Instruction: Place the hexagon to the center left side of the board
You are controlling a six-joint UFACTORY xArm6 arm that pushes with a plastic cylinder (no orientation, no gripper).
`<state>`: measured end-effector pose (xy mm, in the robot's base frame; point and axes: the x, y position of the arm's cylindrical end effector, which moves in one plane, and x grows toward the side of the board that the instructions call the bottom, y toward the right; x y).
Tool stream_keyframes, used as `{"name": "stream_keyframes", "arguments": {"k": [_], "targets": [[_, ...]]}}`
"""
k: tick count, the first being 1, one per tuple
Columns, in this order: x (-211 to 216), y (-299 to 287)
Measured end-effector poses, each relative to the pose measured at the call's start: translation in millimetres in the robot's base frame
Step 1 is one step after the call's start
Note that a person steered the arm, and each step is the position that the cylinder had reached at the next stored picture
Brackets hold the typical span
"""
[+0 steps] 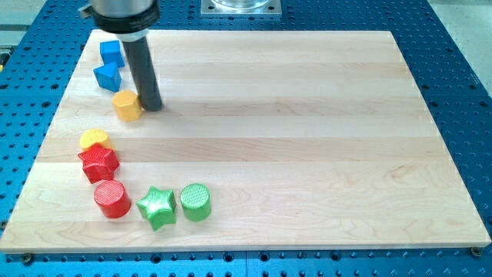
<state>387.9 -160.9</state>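
The yellow hexagon point(127, 105) lies on the wooden board point(292, 123) at the upper left. My tip point(151, 105) stands just to the hexagon's right, touching or nearly touching it. The dark rod rises from there toward the view's top.
A blue cube point(112, 52) and a blue triangular block point(107, 75) lie above the hexagon. Below it lie a yellow heart-like block point(94, 139), a red star point(98, 162), a red cylinder point(112, 199), a green star point(157, 206) and a green cylinder point(195, 201).
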Motion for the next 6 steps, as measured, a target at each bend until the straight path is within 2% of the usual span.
{"name": "stream_keyframes", "arguments": {"k": [1,2,3,5,6], "targets": [[0,9],[0,44],[1,37],[19,-36],[22,-31]]}}
